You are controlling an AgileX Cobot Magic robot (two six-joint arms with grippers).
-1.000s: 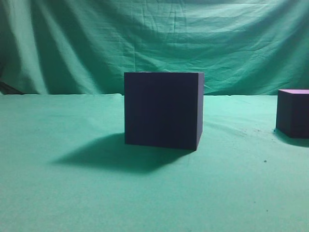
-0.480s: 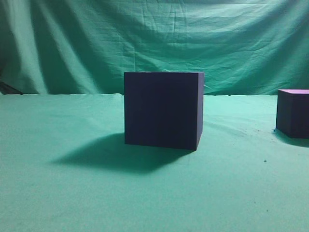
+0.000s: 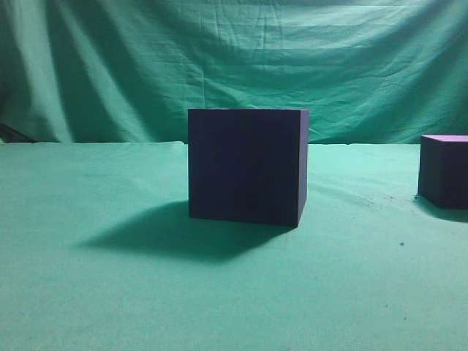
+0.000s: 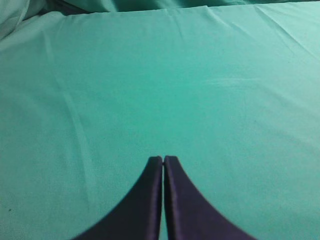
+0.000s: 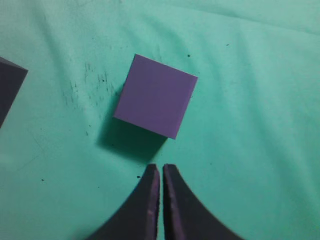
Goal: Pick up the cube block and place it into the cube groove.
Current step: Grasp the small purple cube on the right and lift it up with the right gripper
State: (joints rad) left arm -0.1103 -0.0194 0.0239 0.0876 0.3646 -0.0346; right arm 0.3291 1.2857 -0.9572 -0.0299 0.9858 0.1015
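The cube groove (image 3: 247,167) is a large dark navy-purple box standing mid-table in the exterior view; its cavity is hidden from this side. Its corner shows at the left edge of the right wrist view (image 5: 9,87). The cube block (image 3: 444,170), smaller with a lighter purple top, sits at the right edge of the exterior view. In the right wrist view the block (image 5: 156,95) lies just ahead of my right gripper (image 5: 161,169), which is shut, empty and above the cloth. My left gripper (image 4: 163,160) is shut and empty over bare cloth. Neither gripper shows in the exterior view.
A green cloth (image 3: 110,292) covers the table and hangs as a backdrop (image 3: 234,58). Small dark specks (image 5: 90,80) mark the cloth left of the block. The groove casts a shadow (image 3: 153,238) to its front left.
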